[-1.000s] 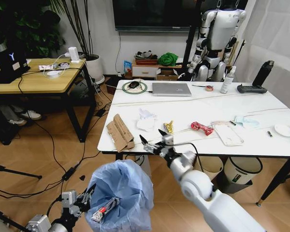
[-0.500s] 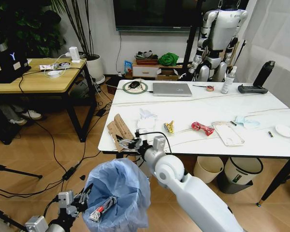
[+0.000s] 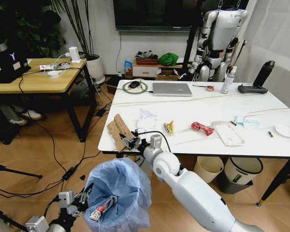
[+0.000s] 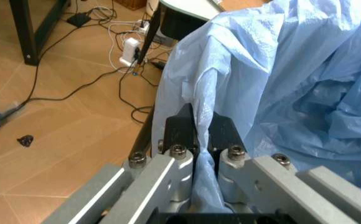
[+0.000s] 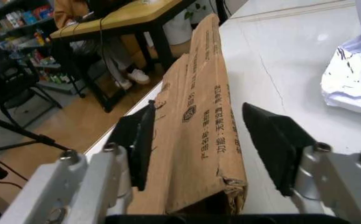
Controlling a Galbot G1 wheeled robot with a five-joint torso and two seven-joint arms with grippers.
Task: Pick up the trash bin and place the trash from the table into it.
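Since earlier, your right gripper (image 5: 208, 144) is straddling the cardboard (image 5: 202, 126), jaws open for grasping; left gripper (image 4: 199, 135) is pinching the bin (image 3: 118, 193) beneath.

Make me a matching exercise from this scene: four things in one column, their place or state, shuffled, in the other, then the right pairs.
Things:
1. left pincer
2. right pincer
3. folded brown cardboard
4. crumpled white tissue

Places or states:
A. lies on the table beside the cardboard, away from both pincers
B. open, fingers on either side of the cardboard
C. shut on the blue bag of the trash bin
D. at the table's near left edge, between open fingers

Pairs: 1-C, 2-B, 3-D, 4-A
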